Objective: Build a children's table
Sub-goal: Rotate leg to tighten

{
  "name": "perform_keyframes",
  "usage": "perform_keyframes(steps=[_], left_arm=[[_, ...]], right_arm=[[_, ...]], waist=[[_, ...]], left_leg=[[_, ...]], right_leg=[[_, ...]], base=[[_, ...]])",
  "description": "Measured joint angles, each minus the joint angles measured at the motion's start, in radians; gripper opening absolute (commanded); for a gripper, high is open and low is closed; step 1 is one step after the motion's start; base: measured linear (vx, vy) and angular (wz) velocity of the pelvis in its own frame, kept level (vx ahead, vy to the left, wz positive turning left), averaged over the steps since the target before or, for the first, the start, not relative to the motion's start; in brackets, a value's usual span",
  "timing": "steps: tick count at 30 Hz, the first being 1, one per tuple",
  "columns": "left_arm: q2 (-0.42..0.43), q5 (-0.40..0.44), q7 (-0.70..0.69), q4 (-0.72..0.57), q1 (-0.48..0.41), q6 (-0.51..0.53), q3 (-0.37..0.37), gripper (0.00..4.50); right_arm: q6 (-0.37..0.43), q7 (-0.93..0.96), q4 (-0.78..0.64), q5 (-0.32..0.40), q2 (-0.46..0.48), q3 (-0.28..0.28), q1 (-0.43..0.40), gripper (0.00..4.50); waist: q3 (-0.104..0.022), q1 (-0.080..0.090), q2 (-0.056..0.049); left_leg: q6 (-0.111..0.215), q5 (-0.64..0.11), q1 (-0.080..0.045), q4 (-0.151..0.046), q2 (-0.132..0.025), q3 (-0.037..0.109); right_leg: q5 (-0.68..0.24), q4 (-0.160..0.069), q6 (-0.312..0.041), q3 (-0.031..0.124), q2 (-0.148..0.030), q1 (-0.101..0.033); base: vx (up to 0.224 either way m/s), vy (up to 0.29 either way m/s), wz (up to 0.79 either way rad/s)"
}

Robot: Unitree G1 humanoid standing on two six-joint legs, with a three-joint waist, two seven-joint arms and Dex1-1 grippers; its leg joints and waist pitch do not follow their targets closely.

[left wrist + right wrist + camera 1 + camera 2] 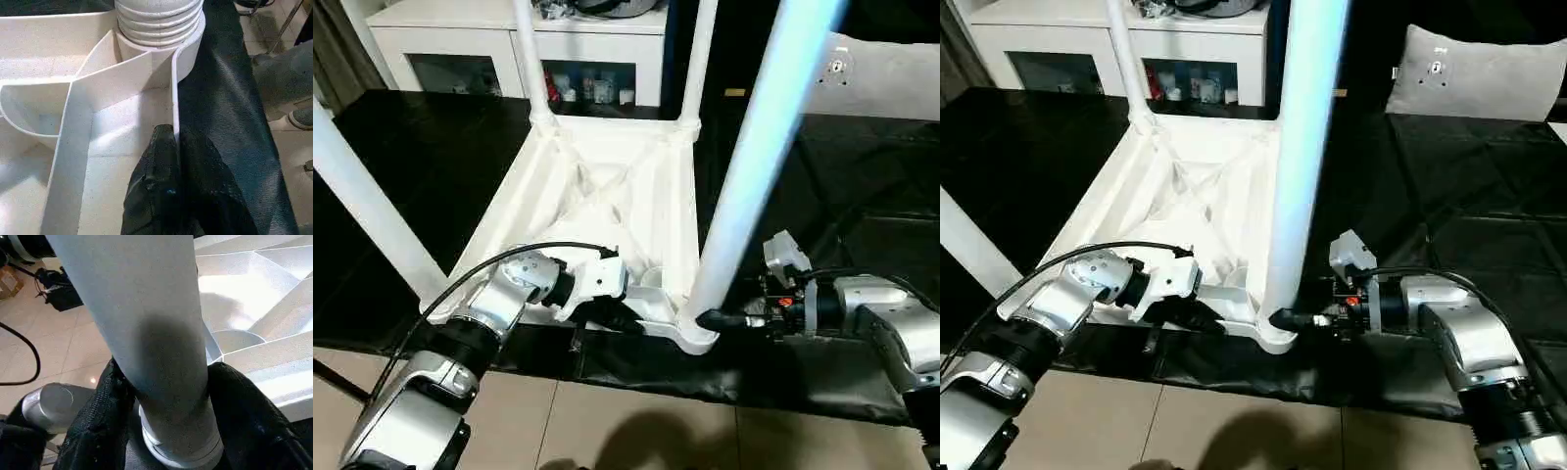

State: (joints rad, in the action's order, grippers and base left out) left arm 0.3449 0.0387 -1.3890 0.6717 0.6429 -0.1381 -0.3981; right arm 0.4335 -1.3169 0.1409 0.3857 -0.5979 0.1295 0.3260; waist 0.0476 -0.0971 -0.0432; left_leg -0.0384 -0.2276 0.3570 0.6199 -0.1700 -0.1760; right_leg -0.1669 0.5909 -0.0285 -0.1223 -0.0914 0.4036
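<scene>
right hand (164, 431) clamps the table leg (749, 166); left hand (176, 196) pinches the tabletop rim (174, 98).

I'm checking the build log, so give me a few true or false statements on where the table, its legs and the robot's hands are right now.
1. The table lies upside down, ribbed underside up. True.
2. The right hand has its fingers either side of the near right leg, low near the socket. True.
3. The left hand is holding a loose leg in the air. False: its fingers pinch the table's rim wall beside a corner socket.
4. The table rests on bare tile. False: it sits on a black mat; tile shows nearer the robot.
5. A white cabinet with glass doors stands behind the table. True.
</scene>
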Motion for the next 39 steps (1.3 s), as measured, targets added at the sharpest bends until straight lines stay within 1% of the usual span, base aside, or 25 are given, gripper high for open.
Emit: perform_keyframes(steps=[5, 7, 9, 10, 11, 12, 13, 14, 15, 16, 17, 19, 21, 22, 23, 25, 27, 29, 30, 31, 33, 35, 38, 39], left_arm=[[-0.002, -0.005, -0.001, -0.015, -0.010, 0.018, 0.003, 0.00], [-0.003, -0.006, 0.005, -0.024, -0.012, 0.052, 0.009, 0.00], [-0.006, -0.003, 0.053, -0.030, -0.015, 0.114, 0.028, 0.00], [-0.009, 0.001, 0.086, -0.030, -0.015, 0.140, 0.039, 0.00], [-0.018, 0.005, 0.123, -0.031, -0.015, 0.168, 0.051, 0.00], [-0.029, 0.009, 0.151, -0.031, -0.015, 0.187, 0.057, 0.00], [-0.045, 0.014, 0.184, -0.033, -0.015, 0.210, 0.063, 0.00], [-0.073, 0.026, 0.248, -0.036, -0.015, 0.253, 0.076, 0.00], [-0.094, 0.035, 0.294, -0.036, -0.009, 0.279, 0.084, 0.00], [-0.115, 0.038, 0.337, -0.035, -0.007, 0.302, 0.091, 0.00], [-0.159, 0.046, 0.414, -0.025, 0.000, 0.330, 0.107, 0.00], [-0.212, 0.058, 0.514, -0.006, 0.022, 0.369, 0.117, 0.00], [-0.244, 0.065, 0.566, 0.002, 0.034, 0.389, 0.117, 0.00], [-0.249, 0.066, 0.572, 0.002, 0.036, 0.391, 0.116, 0.00], [-0.256, 0.071, 0.580, 0.002, 0.038, 0.391, 0.114, 0.00], [-0.263, 0.074, 0.585, 0.002, 0.040, 0.389, 0.111, 0.00], [-0.268, 0.076, 0.583, 0.001, 0.040, 0.378, 0.100, 0.00], [-0.266, 0.077, 0.575, 0.000, 0.041, 0.367, 0.091, 0.00], [-0.264, 0.077, 0.571, 0.000, 0.041, 0.360, 0.086, 0.00], [-0.260, 0.078, 0.563, 0.000, 0.041, 0.353, 0.084, 0.00], [-0.237, 0.078, 0.531, 0.000, 0.038, 0.326, 0.073, 0.00], [-0.207, 0.075, 0.471, 0.000, 0.030, 0.273, 0.064, 0.00], [-0.154, 0.061, 0.379, 0.000, 0.015, 0.200, 0.058, 0.00], [-0.137, 0.055, 0.352, 0.000, 0.011, 0.179, 0.055, 0.00]], right_arm=[[0.043, 0.022, -0.035, 0.011, 0.002, -0.006, -0.019, 2.01], [0.063, 0.060, -0.055, 0.010, 0.019, -0.010, -0.026, 2.00], [0.077, 0.153, -0.060, -0.006, 0.073, -0.024, -0.023, 1.99], [0.082, 0.209, -0.056, -0.021, 0.102, -0.036, -0.018, 1.99], [0.091, 0.274, -0.052, -0.034, 0.135, -0.049, -0.011, 1.99], [0.102, 0.319, -0.050, -0.041, 0.150, -0.059, -0.007, 1.99], [0.117, 0.371, -0.047, -0.049, 0.174, -0.072, -0.001, 1.98], [0.150, 0.467, -0.039, -0.070, 0.224, -0.094, 0.017, 1.98], [0.163, 0.532, -0.029, -0.086, 0.253, -0.106, 0.033, 1.98], [0.169, 0.592, -0.024, -0.102, 0.277, -0.113, 0.046, 1.98], [0.175, 0.683, -0.009, -0.129, 0.312, -0.127, 0.066, 1.98], [0.174, 0.804, 0.013, -0.163, 0.361, -0.144, 0.094, 1.98], [0.151, 0.852, 0.026, -0.180, 0.371, -0.148, 0.100, 1.98], [0.139, 0.851, 0.028, -0.184, 0.370, -0.148, 0.098, 2.50], [0.122, 0.851, 0.029, -0.186, 0.370, -0.151, 0.092, 2.63], [0.112, 0.849, 0.027, -0.182, 0.374, -0.158, 0.087, 2.69], [0.105, 0.839, 0.019, -0.182, 0.368, -0.164, 0.072, 2.98], [0.085, 0.800, 0.010, -0.181, 0.336, -0.161, 0.055, 3.10], [0.077, 0.782, 0.009, -0.178, 0.326, -0.161, 0.049, 3.10], [0.066, 0.759, 0.009, -0.172, 0.311, -0.159, 0.043, 3.38], [0.049, 0.697, 0.000, -0.154, 0.268, -0.158, 0.024, 3.45], [0.038, 0.602, -0.005, -0.139, 0.210, -0.150, 0.005, 3.54], [0.023, 0.484, -0.011, -0.135, 0.127, -0.131, -0.016, 3.89], [0.017, 0.451, -0.011, -0.130, 0.105, -0.128, -0.016, 3.89]], waist=[[0.000, -0.002, 0.000], [0.000, 0.002, 0.001], [0.000, 0.011, 0.001], [0.001, 0.020, 0.002], [0.002, 0.034, 0.004], [0.002, 0.044, 0.005], [0.002, 0.054, 0.005], [0.003, 0.070, 0.006], [0.003, 0.080, 0.007], [0.003, 0.088, 0.007], [0.003, 0.095, 0.007], [0.002, 0.100, 0.005], [0.002, 0.098, 0.004], [0.002, 0.096, 0.004], [0.001, 0.093, 0.003], [0.000, 0.088, 0.002], [-0.001, 0.079, -0.001], [-0.002, 0.065, -0.002], [-0.002, 0.063, -0.002], [-0.002, 0.062, -0.003], [-0.001, 0.060, -0.003], [-0.001, 0.056, -0.003], [-0.001, 0.053, -0.003], [-0.001, 0.052, -0.003]], left_leg=[[0.000, 0.000, 0.000, 0.000, 0.000, 0.000], [-0.001, 0.001, 0.000, 0.000, 0.000, 0.000], [-0.004, 0.002, -0.002, 0.000, 0.000, 0.000], [-0.010, 0.001, -0.003, 0.000, 0.000, 0.000], [-0.013, 0.002, -0.005, 0.000, 0.000, 0.000], [-0.014, 0.002, -0.006, 0.000, 0.000, 0.000], [-0.014, 0.002, -0.007, 0.000, 0.000, 0.000], [-0.015, 0.003, -0.007, 0.000, 0.000, 0.000], [-0.015, 0.003, -0.007, 0.000, 0.000, 0.000], [-0.015, 0.003, -0.006, 0.000, 0.000, 0.000], [-0.015, 0.003, -0.006, 0.000, 0.000, 0.000], [-0.015, 0.003, -0.006, 0.000, 0.000, 0.000], [-0.014, 0.003, -0.004, -0.001, 0.000, 0.000], [-0.013, 0.002, -0.004, -0.001, 0.000, 0.001], [-0.012, 0.002, -0.004, -0.002, 0.000, 0.000], [-0.006, 0.004, -0.003, -0.005, 0.000, 0.000], [-0.006, 0.004, -0.003, -0.008, 0.001, 0.000], [-0.006, 0.004, -0.003, -0.010, 0.001, 0.000], [-0.006, 0.004, -0.003, -0.010, 0.001, 0.000], [-0.006, 0.004, -0.003, -0.010, 0.001, 0.000], [-0.006, 0.005, -0.003, -0.010, 0.001, 0.000], [-0.005, 0.005, -0.002, -0.010, 0.001, 0.000], [-0.005, 0.005, -0.002, -0.010, 0.001, 0.000], [-0.005, 0.005, -0.002, -0.010, 0.001, 0.000]], right_leg=[[0.000, 0.001, 0.000, 0.000, 0.000, 0.000], [-0.001, 0.003, 0.000, 0.001, 0.000, -0.001], [-0.003, 0.004, 0.005, 0.001, 0.000, -0.003], [-0.002, 0.004, 0.004, 0.001, 0.000, -0.003], [-0.002, 0.004, 0.004, 0.001, 0.000, -0.003], [-0.002, 0.003, 0.004, 0.001, 0.000, -0.004], [-0.002, 0.003, 0.004, 0.001, 0.000, -0.005], [-0.002, 0.002, 0.004, 0.000, 0.000, -0.005], [-0.002, 0.002, 0.004, 0.000, 0.000, -0.004], [-0.002, -0.001, 0.004, -0.002, 0.000, -0.004], [-0.002, -0.001, 0.004, -0.002, 0.000, -0.005], [-0.002, -0.003, 0.004, -0.002, 0.000, -0.005], [-0.002, -0.004, 0.004, -0.002, 0.000, -0.005], [-0.001, -0.004, 0.004, -0.001, 0.000, -0.005], [-0.001, -0.004, 0.004, -0.001, 0.000, -0.005], [0.000, -0.004, 0.004, -0.001, 0.000, -0.004], [0.001, -0.004, 0.002, -0.001, 0.000, -0.003], [0.001, -0.004, -0.001, -0.001, 0.001, -0.003], [0.001, -0.004, -0.001, -0.001, 0.001, -0.002], [0.001, -0.004, -0.001, -0.001, 0.001, -0.002], [0.001, -0.004, -0.001, -0.001, 0.001, -0.002], [0.001, -0.005, -0.001, -0.002, 0.001, -0.002], [0.001, -0.005, -0.001, -0.002, 0.001, -0.002], [0.001, -0.005, -0.001, -0.002, 0.001, -0.002]], base=[[0.000, 0.000, 0.00], [0.000, 0.000, 0.00], [0.000, 0.000, 0.00], [0.000, 0.000, 0.00], [0.000, 0.000, 0.00], [0.000, 0.000, 0.00], [0.000, 0.000, 0.00], [0.000, 0.000, 0.00], [0.000, 0.000, 0.00], [0.000, 0.000, 0.00], [0.000, 0.000, 0.00], [0.000, 0.000, 0.00], [0.000, 0.000, 0.00], [0.000, 0.000, 0.00], [0.000, 0.000, 0.00], [0.000, 0.000, 0.00], [0.000, 0.000, 0.00], [0.000, 0.000, 0.00], [0.000, 0.000, 0.00], [0.000, 0.000, 0.00], [0.000, 0.000, 0.00], [0.000, 0.000, 0.00], [0.000, 0.000, 0.00], [0.000, 0.000, 0.00]])
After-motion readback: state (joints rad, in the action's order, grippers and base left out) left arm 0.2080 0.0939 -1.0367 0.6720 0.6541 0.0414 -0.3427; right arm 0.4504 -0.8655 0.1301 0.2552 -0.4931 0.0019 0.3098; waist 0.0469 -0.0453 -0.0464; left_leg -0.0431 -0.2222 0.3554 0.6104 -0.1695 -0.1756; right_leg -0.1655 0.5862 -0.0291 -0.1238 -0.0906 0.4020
